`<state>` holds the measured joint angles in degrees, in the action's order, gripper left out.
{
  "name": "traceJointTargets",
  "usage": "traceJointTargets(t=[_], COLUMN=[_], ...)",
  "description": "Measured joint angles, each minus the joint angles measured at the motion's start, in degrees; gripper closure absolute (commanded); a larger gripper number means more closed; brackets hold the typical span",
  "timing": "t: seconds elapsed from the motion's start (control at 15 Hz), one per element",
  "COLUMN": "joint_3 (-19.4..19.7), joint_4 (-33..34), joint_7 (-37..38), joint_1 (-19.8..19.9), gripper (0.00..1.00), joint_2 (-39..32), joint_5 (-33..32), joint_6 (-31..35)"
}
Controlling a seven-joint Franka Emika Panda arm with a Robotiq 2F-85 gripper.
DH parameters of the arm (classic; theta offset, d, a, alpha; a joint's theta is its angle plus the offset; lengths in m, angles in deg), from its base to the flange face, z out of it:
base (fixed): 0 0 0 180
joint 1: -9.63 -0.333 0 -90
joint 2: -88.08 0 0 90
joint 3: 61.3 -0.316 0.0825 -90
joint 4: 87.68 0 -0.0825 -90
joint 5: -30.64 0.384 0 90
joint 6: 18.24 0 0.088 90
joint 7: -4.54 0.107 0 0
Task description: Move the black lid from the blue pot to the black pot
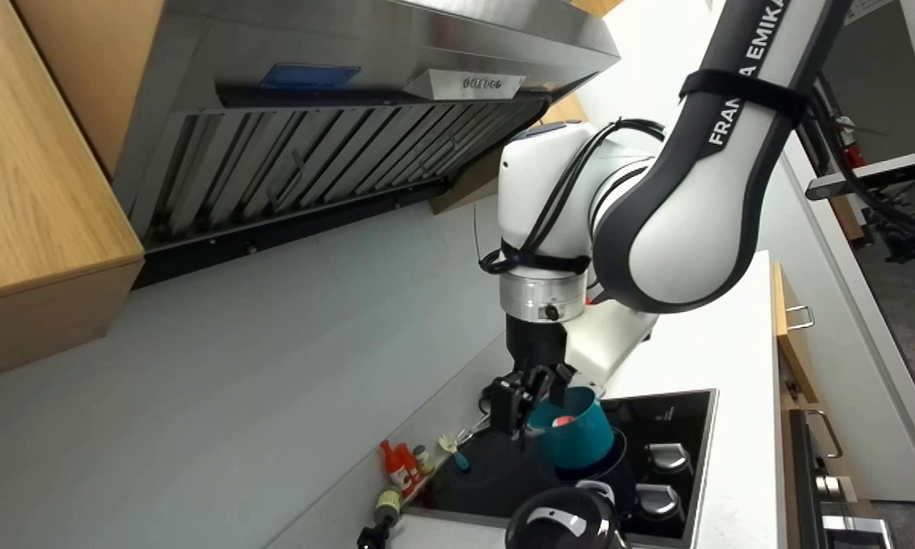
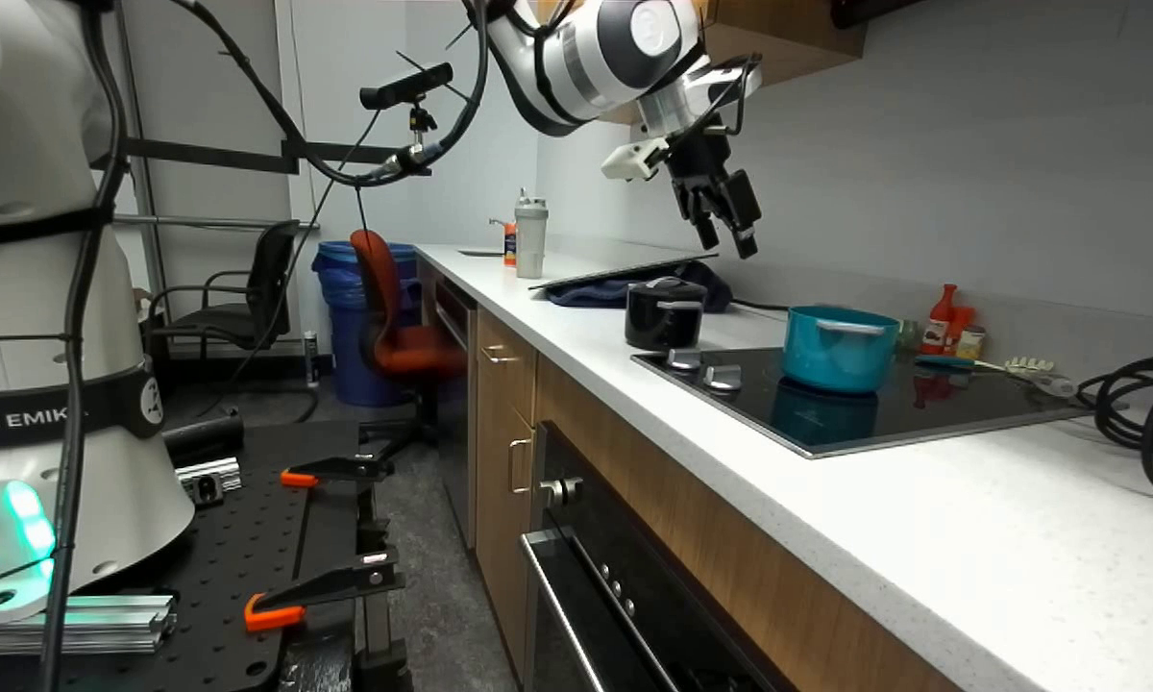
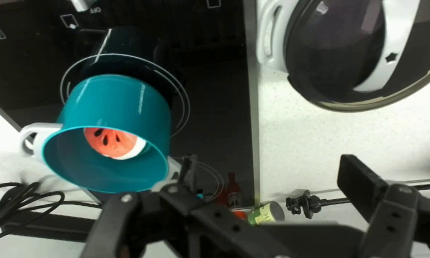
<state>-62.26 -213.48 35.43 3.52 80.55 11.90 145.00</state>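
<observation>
The blue pot stands uncovered on the cooktop, also in an exterior view. In the wrist view the blue pot holds a red watermelon slice. The black pot stands on the white counter beside the cooktop. The dark round lid with a pale handle sits on top of the black pot; the lid shows in the wrist view and in an exterior view. My gripper is raised above the counter, apart from both pots. In the wrist view the gripper is open with nothing between its fingers.
Red bottles and a small jar stand by the wall. Utensils lie on the cooktop's back edge, beside coiled black cables. A dark panel on cloth lies behind the black pot. A range hood hangs above.
</observation>
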Motion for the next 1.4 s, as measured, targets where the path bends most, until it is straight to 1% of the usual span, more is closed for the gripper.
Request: traceJointTargets(t=[0.33, 0.6, 0.87, 1.13, 1.4], joint_3=[2.30, 3.11, 2.28, 0.49, -1.48], joint_4=[-2.35, -5.45, -9.25, -12.81, -15.18], joint_7=[0.09, 0.33, 0.62, 0.96, 1.14], joint_1=[0.32, 0.36, 1.50, 3.48, 5.69], gripper=[0.00, 0.00, 0.00, 0.00, 0.00], joint_2=[3.64, 7.49, 12.21, 17.64, 21.77], joint_5=[-0.41, -0.43, -0.39, -0.32, -0.27], joint_6=[-2.01, -5.91, -10.03, -14.27, -15.95])
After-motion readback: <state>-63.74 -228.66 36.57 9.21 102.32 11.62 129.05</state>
